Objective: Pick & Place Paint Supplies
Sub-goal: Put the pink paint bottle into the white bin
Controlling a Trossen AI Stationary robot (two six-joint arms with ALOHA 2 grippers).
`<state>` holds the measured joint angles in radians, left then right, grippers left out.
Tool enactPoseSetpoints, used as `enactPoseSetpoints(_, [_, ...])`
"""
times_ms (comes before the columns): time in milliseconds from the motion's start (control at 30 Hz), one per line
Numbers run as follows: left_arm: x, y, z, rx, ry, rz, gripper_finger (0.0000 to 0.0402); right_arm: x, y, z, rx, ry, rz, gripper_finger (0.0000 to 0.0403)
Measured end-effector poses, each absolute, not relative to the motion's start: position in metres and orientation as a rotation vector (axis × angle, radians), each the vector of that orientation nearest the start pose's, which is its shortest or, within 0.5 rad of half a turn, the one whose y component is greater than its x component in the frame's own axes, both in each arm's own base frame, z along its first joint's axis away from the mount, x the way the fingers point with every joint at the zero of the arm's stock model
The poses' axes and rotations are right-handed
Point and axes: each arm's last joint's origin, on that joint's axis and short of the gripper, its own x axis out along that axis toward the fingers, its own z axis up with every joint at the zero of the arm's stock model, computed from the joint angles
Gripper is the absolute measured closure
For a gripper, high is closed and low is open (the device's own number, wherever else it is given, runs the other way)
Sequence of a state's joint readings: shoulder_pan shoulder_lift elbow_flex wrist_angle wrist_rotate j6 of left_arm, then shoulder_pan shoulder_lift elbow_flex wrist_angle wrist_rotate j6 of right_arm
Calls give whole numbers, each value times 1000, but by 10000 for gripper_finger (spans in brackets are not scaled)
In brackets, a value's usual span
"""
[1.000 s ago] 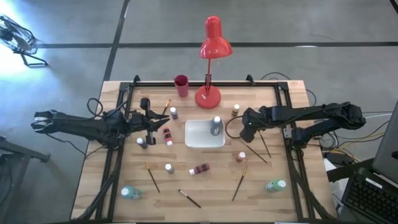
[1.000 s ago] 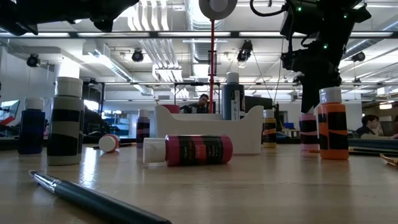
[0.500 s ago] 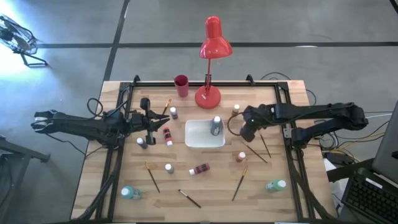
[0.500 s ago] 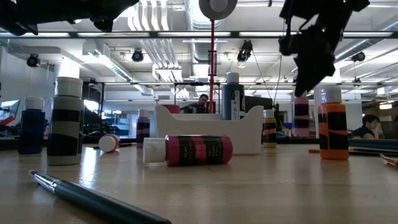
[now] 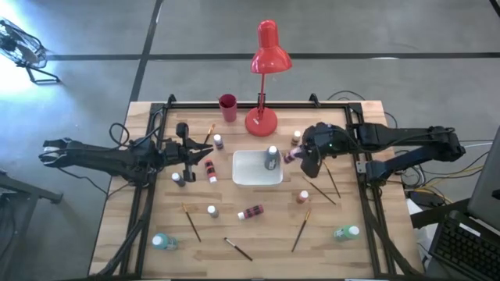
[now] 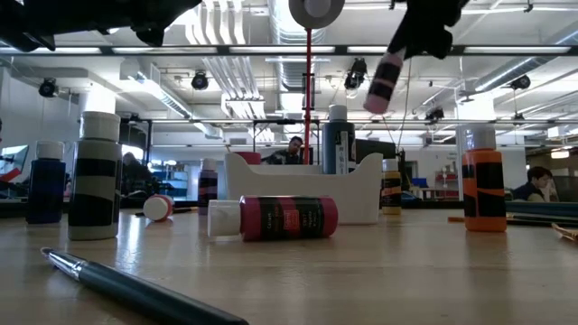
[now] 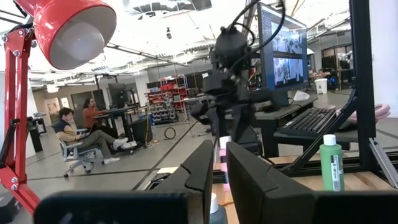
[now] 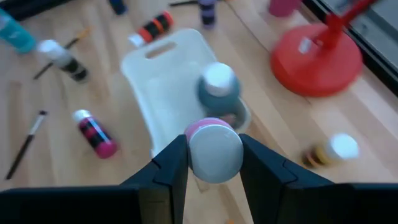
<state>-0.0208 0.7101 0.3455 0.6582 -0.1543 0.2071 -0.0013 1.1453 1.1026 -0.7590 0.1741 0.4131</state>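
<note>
My right gripper (image 5: pixel 303 158) is shut on a pink paint bottle (image 6: pixel 385 83) and holds it in the air, just right of the white tray (image 5: pixel 248 176). A dark teal bottle (image 5: pixel 272 158) stands in that tray. My left gripper (image 5: pixel 190 158) hovers slightly open and empty left of the tray. Several other small bottles stand or lie on the table, among them an orange one (image 5: pixel 303 197) and a red one on its side (image 5: pixel 251 211). Thin brushes (image 5: pixel 191 222) lie flat around them. My right gripper pinches the pink bottle between its two fingers (image 8: pixel 169 167), on the sides of its upper part just under the pale cap (image 8: pixel 214 150). The fingers come from above, slanting toward the table's left. The bottle is lifted clear and hangs tilted below them, its bottom end (image 6: pixel 374 102) lowest.
A red desk lamp (image 5: pixel 262 119) and a red cup (image 5: pixel 227 107) stand behind the tray. A brown-and-yellow bottle (image 5: pixel 297 137) stands close to my right gripper. Two brushes (image 5: pixel 331 181) lie under the right arm. Teal bottles stand near the front corners (image 5: pixel 346 232).
My right gripper has risen and gone toward the tray with the pink bottle. The bottle stood on the table a second ago. It is now lifted well clear and tipped over at a slant.
</note>
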Motion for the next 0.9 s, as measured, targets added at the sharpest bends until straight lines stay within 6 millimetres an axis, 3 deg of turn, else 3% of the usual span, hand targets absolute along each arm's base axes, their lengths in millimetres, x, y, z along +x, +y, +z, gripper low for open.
enactPoseSetpoints(200, [162,1,272,181,-278,163,351,242,9,320,292,717,-259,292])
enactPoseSetpoints(633, [162,1,272,182,-277,164,351,283,15,275,243,844,-269,292])
enactPoseSetpoints(900, [162,1,272,182,-275,163,351,298,14,249,188,919,-337,292])
